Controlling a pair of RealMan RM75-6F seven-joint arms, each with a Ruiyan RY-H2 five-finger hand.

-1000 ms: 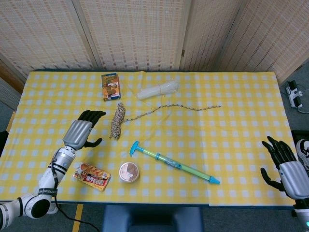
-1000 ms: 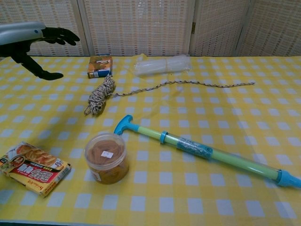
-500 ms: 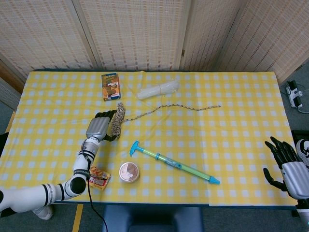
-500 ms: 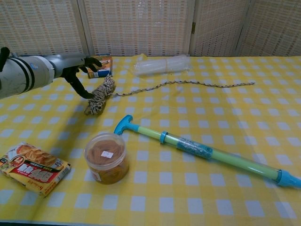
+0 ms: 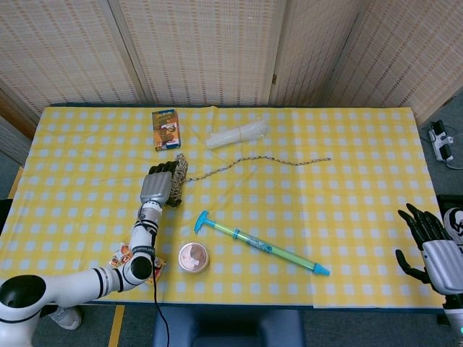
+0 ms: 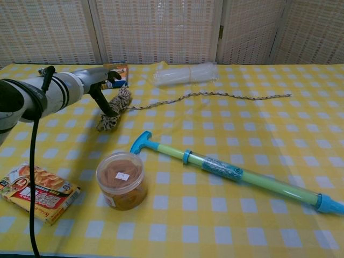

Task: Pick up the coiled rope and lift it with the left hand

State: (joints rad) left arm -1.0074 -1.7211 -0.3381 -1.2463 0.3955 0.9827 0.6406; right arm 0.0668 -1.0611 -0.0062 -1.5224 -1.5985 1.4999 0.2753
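The coiled rope (image 5: 179, 170) (image 6: 115, 109) is a speckled beige-and-brown bundle lying on the yellow checked table, left of centre. Its loose tail (image 5: 275, 160) runs off to the right. My left hand (image 5: 159, 187) (image 6: 102, 81) sits over the coil's left side. Its thumb reaches down against the coil, and the dark fingers arch over the top. The coil still rests on the cloth, and I see no firm grip on it. My right hand (image 5: 431, 249) hangs off the table's right edge, fingers spread and holding nothing.
A blue-and-green pump toy (image 5: 260, 244) lies diagonally at centre front. A round jar (image 5: 193, 257) and a snack packet (image 6: 37, 192) sit near the front left. A small box (image 5: 166, 129) and a clear plastic bundle (image 5: 237, 134) lie behind the rope.
My left hand has swung from the left and come down over the coil. My right hand stayed about where it was. The rope has not moved.
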